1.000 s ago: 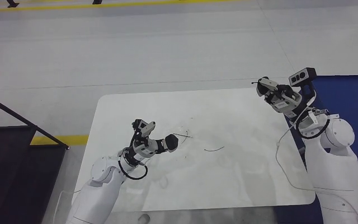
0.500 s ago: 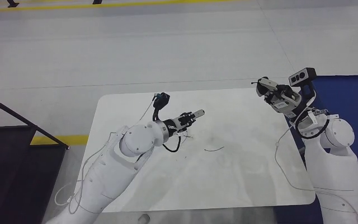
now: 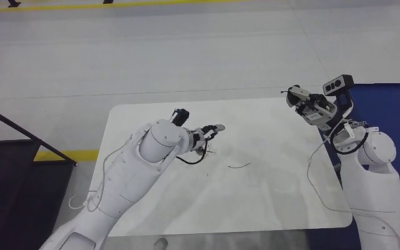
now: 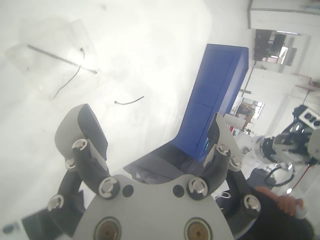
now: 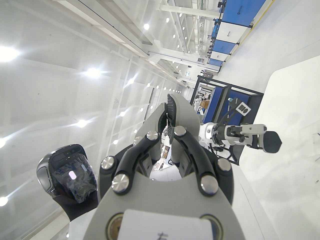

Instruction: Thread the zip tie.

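Zip tie (image 4: 129,102): lying loose on table (image 3: 281,200), ungrasped; left gripper (image 4: 150,123), jaws spread, is swinging out toward it, likely beginning pickup; right gripper (image 5: 167,108), pressed together, is waiting.

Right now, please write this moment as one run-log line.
left gripper: open, above table | right gripper: shut | zip tie: loose on table

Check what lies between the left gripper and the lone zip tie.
Only bare table, seen in the left wrist view, between left gripper and lone zip tie.
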